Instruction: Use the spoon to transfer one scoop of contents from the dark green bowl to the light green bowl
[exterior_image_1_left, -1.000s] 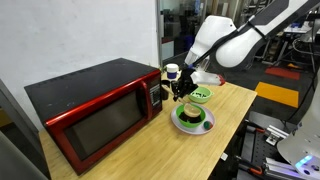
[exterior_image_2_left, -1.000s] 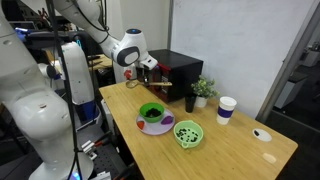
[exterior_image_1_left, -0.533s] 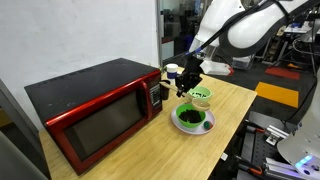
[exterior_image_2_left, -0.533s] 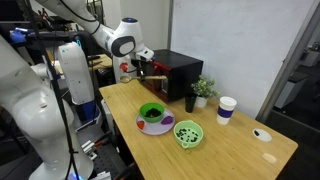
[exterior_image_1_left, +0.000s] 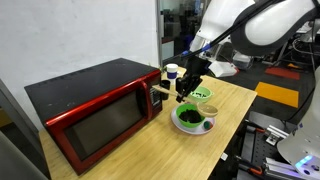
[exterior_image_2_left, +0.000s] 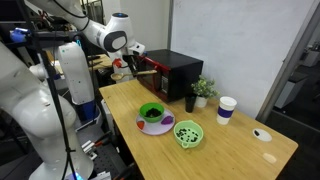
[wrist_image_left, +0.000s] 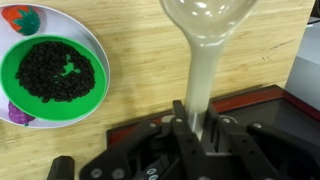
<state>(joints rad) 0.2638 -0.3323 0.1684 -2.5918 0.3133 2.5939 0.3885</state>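
gripper (wrist_image_left: 190, 126) clamped on the spoon (wrist_image_left: 201, 60) handle.
the slim handle could twist in the grip and miss the dark green bowl (wrist_image_left: 97, 92) at left.

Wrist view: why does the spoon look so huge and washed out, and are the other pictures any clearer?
In the wrist view the spoon sits close to the lens, so it looms large and soft, with pale glare on its head; the contents in the dark green bowl look crisper. In an exterior view the gripper is just a small dark shape, details lost.
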